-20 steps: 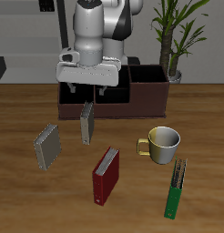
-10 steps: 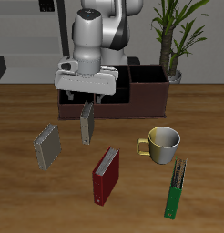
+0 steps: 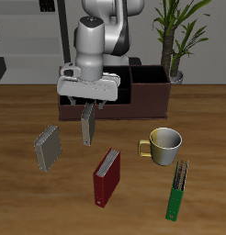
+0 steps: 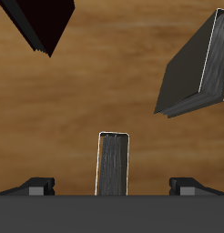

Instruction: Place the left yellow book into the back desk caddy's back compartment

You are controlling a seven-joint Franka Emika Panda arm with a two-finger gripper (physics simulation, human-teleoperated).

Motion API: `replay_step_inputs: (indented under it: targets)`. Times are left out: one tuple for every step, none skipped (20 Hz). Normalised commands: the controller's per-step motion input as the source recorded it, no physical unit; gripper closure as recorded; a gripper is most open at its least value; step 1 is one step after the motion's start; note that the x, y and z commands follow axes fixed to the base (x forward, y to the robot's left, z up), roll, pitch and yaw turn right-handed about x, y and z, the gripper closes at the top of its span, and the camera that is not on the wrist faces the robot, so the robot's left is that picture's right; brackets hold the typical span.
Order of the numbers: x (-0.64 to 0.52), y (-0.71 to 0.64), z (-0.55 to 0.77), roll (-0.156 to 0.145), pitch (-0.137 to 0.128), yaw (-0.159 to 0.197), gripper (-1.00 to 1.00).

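The tool (image 3: pixel 87 98) is hovering with its fingers spread wide and holding nothing, directly above the right yellow book, which is standing untouched on the table (image 3: pixel 23 202). Just behind the tool, the back desk caddy (image 3: pixel 147 99) is waiting, its back compartment not clearly visible. Grasping, lifting and placing all appear to be remaining.
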Motion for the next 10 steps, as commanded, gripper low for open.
replay_step_inputs:
  targets:
    - [0.0,-0.04,-0.22,0.014,0.024,-0.001,-1.0]
    - [0.0,-0.18,-0.17,-0.059,-0.047,0.018,-1.0]
    - [0.03,-0.12,-0.26,-0.006,0.024,-0.04,-1.0]
    - [0.03,-0.14,-0.25,-0.005,0.043,-0.031,-1.0]
    - [0.02,-0.1,-0.23,-0.043,-0.021,0.015,-1.0]
    - [-0.01,0.05,0.0,0.0,0.0,0.0,-1.0]
    - [0.01,-0.05,-0.22,0.003,0.004,0.022,-1.0]
    - [0.0,-0.06,-0.23,-0.022,0.008,-0.035,-1.0]
    - [0.0,0.03,-0.24,0.004,-0.005,0.044,-1.0]
    - [0.02,-0.02,-0.26,-0.012,0.002,0.009,-1.0]
